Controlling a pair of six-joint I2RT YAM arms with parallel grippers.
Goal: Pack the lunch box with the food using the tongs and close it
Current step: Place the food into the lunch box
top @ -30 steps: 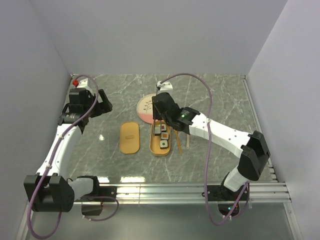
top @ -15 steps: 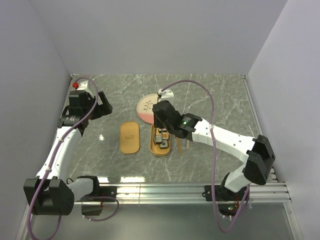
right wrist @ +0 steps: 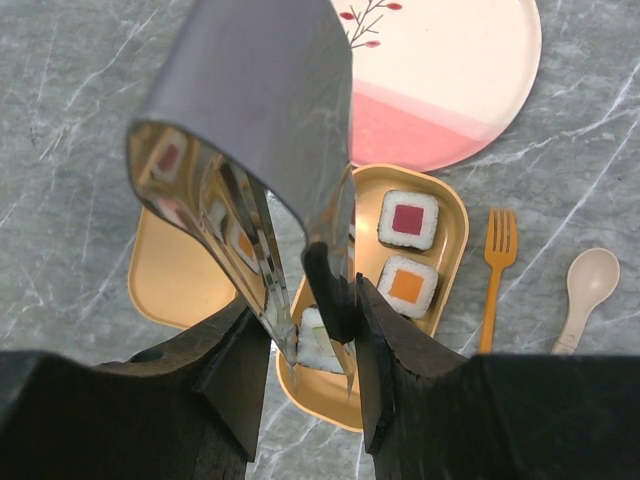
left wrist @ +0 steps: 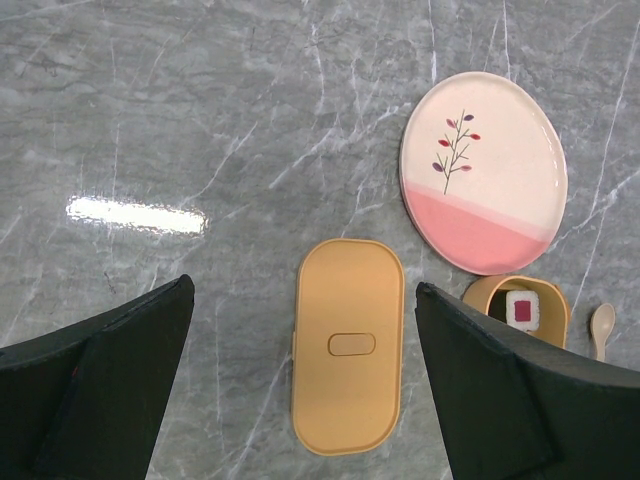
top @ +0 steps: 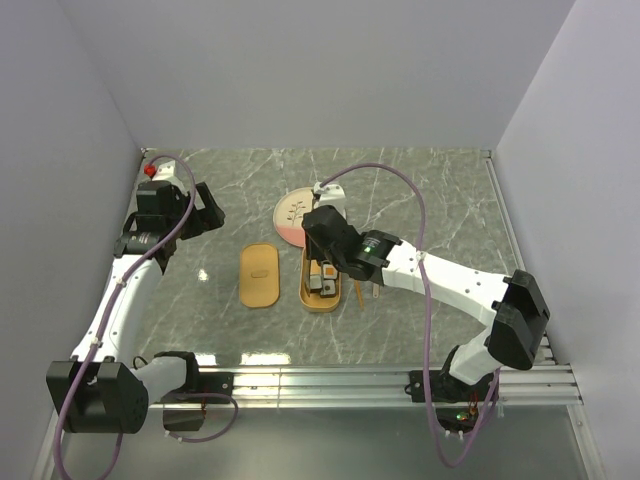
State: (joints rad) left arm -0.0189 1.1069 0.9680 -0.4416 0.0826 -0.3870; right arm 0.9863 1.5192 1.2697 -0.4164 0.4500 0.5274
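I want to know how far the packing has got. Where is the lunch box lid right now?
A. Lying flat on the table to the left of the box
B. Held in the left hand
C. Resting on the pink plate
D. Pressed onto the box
A: in the top view the lid lies flat on the table left of the open lunch box, apart from it.

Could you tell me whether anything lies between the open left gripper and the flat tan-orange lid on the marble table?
Nothing visible does. The flat tan-orange lid lies bare on the grey marble table, framed between the open left gripper's dark fingers, with the round pink-and-cream plate off to one side.
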